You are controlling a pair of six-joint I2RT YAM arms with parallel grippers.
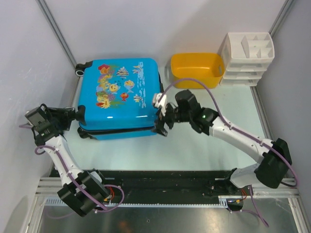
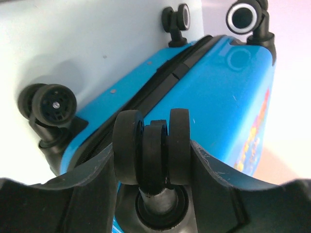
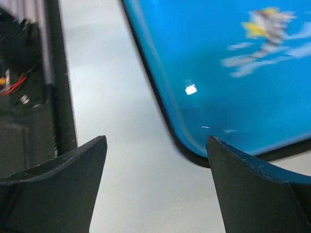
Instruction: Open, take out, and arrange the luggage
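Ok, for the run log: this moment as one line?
blue fish-print suitcase lying closed | left gripper shut on wheel | right gripper open beside its corner, empty

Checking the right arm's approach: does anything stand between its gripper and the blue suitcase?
Nothing visible: only bare white table lies between the open right gripper and the corner of the bright-blue hard-shell suitcase.

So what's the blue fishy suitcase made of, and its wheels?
The luggage shell looks like hard, glossy plastic: light glints off its smooth blue surface. The wheels look like matte black rubber or plastic. They are dull with no shine, so I can't tell which.
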